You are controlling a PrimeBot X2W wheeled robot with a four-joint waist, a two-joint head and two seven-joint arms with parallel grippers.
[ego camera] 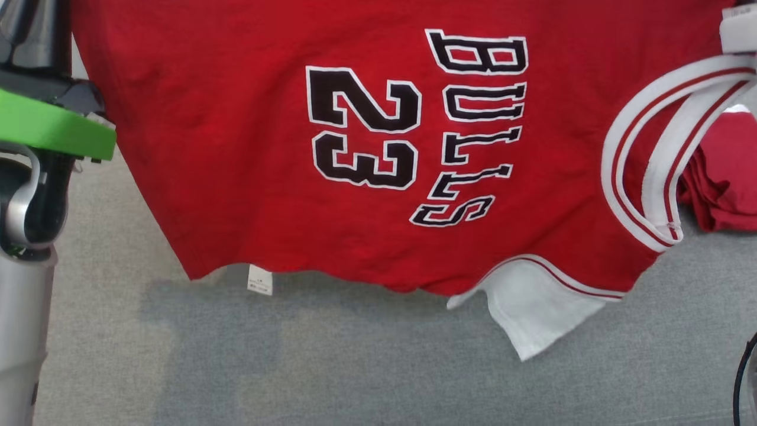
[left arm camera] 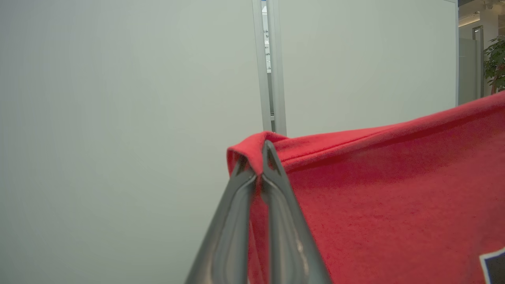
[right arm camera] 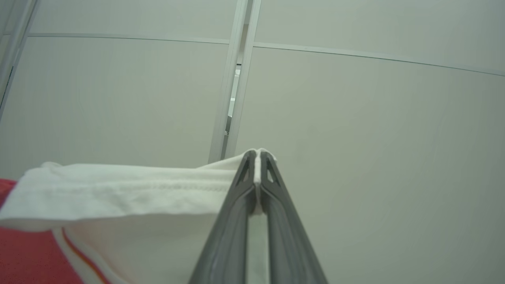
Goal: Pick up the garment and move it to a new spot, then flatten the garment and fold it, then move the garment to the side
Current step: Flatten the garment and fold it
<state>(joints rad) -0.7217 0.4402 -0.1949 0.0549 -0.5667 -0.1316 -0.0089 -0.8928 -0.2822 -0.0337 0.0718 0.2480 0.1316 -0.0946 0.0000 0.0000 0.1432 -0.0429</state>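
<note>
Garment (ego camera: 225, 177) hangs; left pincer (left arm camera: 256, 157), right pincer (right arm camera: 257, 157) grip it.

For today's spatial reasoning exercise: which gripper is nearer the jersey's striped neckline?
Right. The right gripper pinches the white sleeve at the neckline end of the jersey; the left gripper pinches a red corner at the opposite end, beyond the number 23.

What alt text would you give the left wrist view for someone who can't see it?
Grey fingers of the left gripper pinch the folded edge of a red jersey, which spreads to the right. Behind stands a pale panel wall with a metal post, and a plant at far right.
</note>
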